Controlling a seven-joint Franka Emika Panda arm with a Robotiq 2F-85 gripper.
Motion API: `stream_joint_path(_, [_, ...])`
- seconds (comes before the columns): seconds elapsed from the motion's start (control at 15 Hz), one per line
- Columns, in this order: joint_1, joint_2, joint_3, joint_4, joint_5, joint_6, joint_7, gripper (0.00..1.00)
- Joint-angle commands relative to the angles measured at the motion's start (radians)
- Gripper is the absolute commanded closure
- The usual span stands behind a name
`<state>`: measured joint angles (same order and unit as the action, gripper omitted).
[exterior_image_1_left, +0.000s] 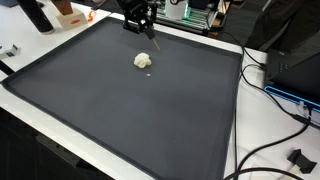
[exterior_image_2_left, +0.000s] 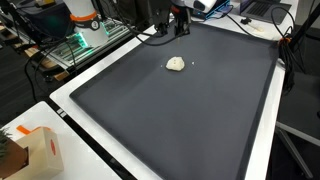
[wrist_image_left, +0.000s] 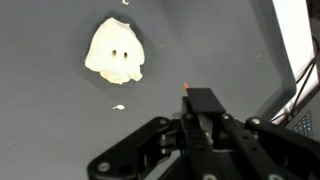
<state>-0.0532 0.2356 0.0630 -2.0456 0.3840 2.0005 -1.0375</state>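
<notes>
A cream-coloured lump (wrist_image_left: 113, 52) with two small holes lies on the dark grey mat (wrist_image_left: 40, 120), with a tiny crumb (wrist_image_left: 118, 106) beside it. In both exterior views the lump (exterior_image_1_left: 143, 61) (exterior_image_2_left: 175, 64) sits in the far half of the mat. My gripper (wrist_image_left: 200, 115) is shut on a slim wooden stick (wrist_image_left: 203, 101) with an orange tip (wrist_image_left: 186, 88). The tip points at the mat a short way from the lump, apart from it. In both exterior views the gripper (exterior_image_1_left: 140, 22) (exterior_image_2_left: 178, 20) hangs over the mat's far edge.
The mat (exterior_image_1_left: 150, 120) covers a white table (exterior_image_1_left: 225, 165). Black cables (exterior_image_1_left: 275, 95) and equipment lie along one side. A cardboard box (exterior_image_2_left: 38, 150) stands at a near corner. Electronics with green lights (exterior_image_2_left: 80, 40) stand behind the table.
</notes>
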Motion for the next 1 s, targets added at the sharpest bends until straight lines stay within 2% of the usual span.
stream_joint_path(0.0, [-0.033, 0.030, 0.003, 0.024, 0.068, -0.065, -0.061, 0.97])
stream_joint_path(0.47, [-0.068, 0.081, -0.003, 0.057, 0.148, -0.161, -0.098, 0.97])
stream_joint_path(0.93, [-0.100, 0.129, -0.008, 0.080, 0.225, -0.192, -0.111, 0.97])
